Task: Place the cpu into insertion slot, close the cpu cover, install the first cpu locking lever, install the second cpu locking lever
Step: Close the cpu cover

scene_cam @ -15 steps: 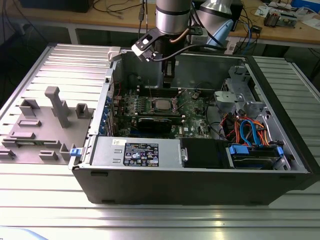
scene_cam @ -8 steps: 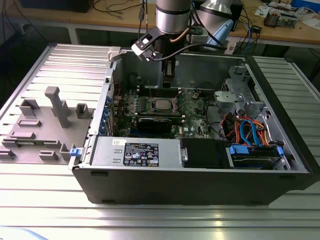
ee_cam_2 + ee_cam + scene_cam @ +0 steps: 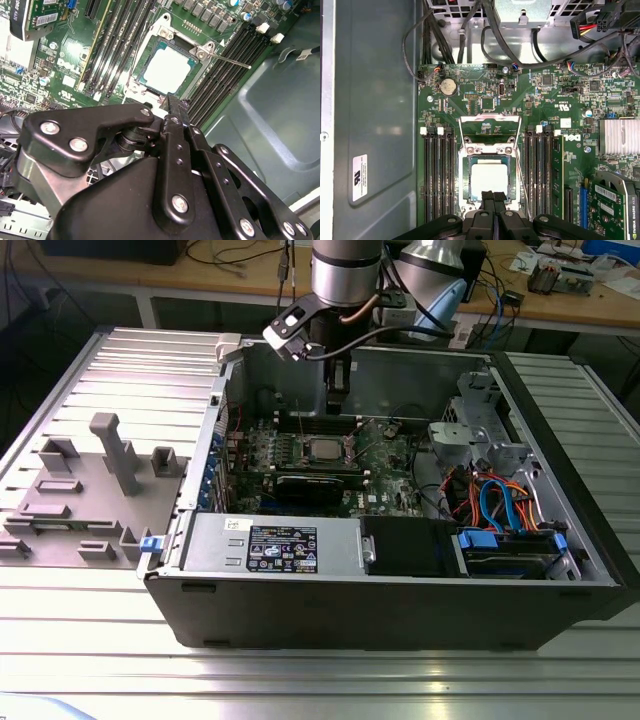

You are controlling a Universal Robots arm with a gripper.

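Observation:
The cpu, a silver square chip, lies in the insertion slot on the green motherboard. The cpu cover, a thin metal frame, stands tilted open at the slot's hinge side and does not lie over the chip. A thin locking lever sticks out beside the slot, unlatched. My gripper hangs just above the slot's edge with its black fingers shut together and nothing between them.
Black memory slots flank the socket on both sides. A graphics card lies close by. The case walls, a power supply and a drive cage with blue cables hem the board in. A grey fixture stands outside.

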